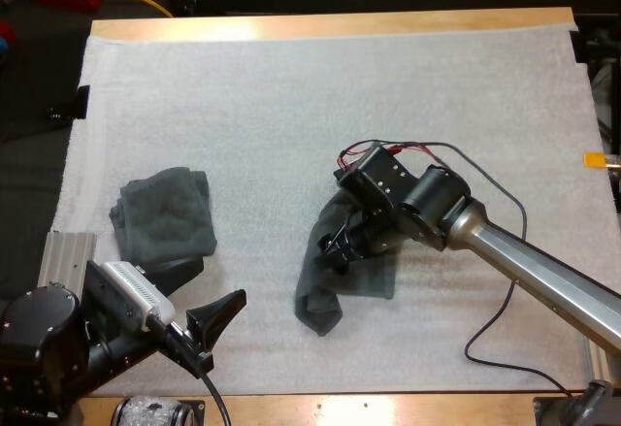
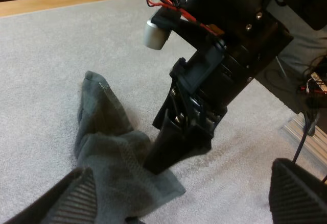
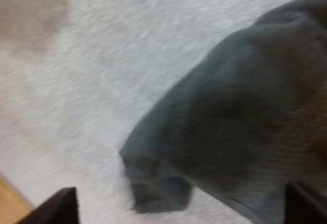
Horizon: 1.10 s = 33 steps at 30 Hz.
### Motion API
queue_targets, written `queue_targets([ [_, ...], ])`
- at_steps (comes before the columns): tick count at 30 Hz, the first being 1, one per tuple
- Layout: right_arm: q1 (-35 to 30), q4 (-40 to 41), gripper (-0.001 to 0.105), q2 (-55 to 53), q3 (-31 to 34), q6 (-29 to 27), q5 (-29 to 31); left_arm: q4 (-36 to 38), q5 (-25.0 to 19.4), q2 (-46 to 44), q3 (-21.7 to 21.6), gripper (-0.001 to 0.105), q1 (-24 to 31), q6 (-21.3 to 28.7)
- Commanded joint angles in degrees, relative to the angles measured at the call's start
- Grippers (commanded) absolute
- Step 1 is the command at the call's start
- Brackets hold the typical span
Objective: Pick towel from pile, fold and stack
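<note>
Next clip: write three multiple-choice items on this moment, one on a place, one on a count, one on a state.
1. Where is the right gripper?
A. above the middle towel
B. at the mat's far edge
C. off the mat

2. How many towels lie on the mat?
A. one
B. two
C. four

3. The left gripper is:
A. open
B. shut on a towel
C. shut on nothing

Key:
1 A, it is above the middle towel.
2 B, a second towel lies to the left.
3 A, its fingers stand apart.

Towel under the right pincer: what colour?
Dark grey-green, plain; the towel shows best in the left wrist view.
</note>
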Motion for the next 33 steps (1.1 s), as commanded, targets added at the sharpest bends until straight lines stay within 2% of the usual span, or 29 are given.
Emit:
queue_targets([
  [1,0.1,0.5,0.081,-0.9,-0.2,-0.1,-1.9,-0.1,0.6,0.1,-0.4,0.069,-0.2,-0.2],
  [8,0.1,0.9,0.081,-3.2,-0.2,-0.1,-1.0,-0.1,0.6,0.1,-0.4,0.069,-0.2,-0.2],
  [16,0.1,1.4,0.081,-8.1,-0.2,-0.1,4.8,-0.1,0.6,0.1,-0.4,0.069,-0.2,-0.2],
  [25,0.1,8.4,0.081,-12.3,-0.2,-0.1,10.8,-0.1,0.6,0.1,-0.4,0.069,-0.2,-0.2],
  [33,0.1,13.1,0.081,-15.2,0.5,0.0,20.3,1.1,0.6,0.1,-0.4,0.069,-0.2,-0.2],
])
